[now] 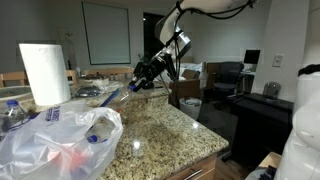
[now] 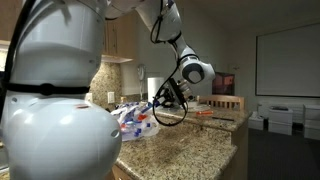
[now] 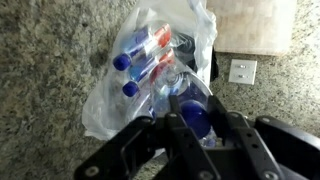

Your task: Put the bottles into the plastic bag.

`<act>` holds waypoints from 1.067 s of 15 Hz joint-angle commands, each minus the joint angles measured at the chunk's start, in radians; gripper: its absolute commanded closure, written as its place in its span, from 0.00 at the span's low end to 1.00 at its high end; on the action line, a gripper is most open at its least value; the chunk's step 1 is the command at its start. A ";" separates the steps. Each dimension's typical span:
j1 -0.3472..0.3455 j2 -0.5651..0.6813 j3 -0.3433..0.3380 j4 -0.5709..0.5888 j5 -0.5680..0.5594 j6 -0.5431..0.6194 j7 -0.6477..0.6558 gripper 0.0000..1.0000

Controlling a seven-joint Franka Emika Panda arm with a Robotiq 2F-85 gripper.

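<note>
**Bottle in the grip, heading for the bag, drop not yet made**

The plastic bag is lying crumpled at one end of the granite counter, just in front of the paper-towel roll. Several bottles are lying inside it, with blue caps and red labels showing through the film in the wrist view. One more, the held bottle, is sitting in the gripper. The jaws are clamped together on it, and its clear body is poking out past the fingers. In an exterior view the gripper is hanging above the counter, tilting toward the bag but apart from it and not touching the film.

As I'm reading it, the step in hand is carrying a grasped bottle to the bag. The next move is calling for lining the bottle up over the bag's mouth, lowering it, then letting the jaws apart. The film is looking thin and slack, so the mouth may be folding shut. The bottle could also be rolling off the heap onto the counter.

Hard to make out:
- **Bag mouth:** no view is showing where it is opening.
- **Held bottle:** the fingers are hiding part of it, but its clear body is showing past them.
- **Bottle count:** the bottles in the bag are overlapping, so the number is unclear.
- **Blocked view:** the robot's white base is blocking the left edge of the bag in an exterior view.
- **Small white plate:** it is fixed to the granite wall behind the counter, and I can't tell what it is.
- **Loose bottles:** I can't tell whether more are waiting outside the bag.
</note>
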 commanded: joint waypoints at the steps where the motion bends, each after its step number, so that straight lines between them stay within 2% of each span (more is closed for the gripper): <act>1: 0.013 0.069 0.041 0.063 -0.001 0.009 0.035 0.88; 6: 0.049 0.191 0.106 0.199 0.028 0.002 0.055 0.88; 16: 0.138 0.489 0.223 0.523 0.036 -0.039 0.232 0.88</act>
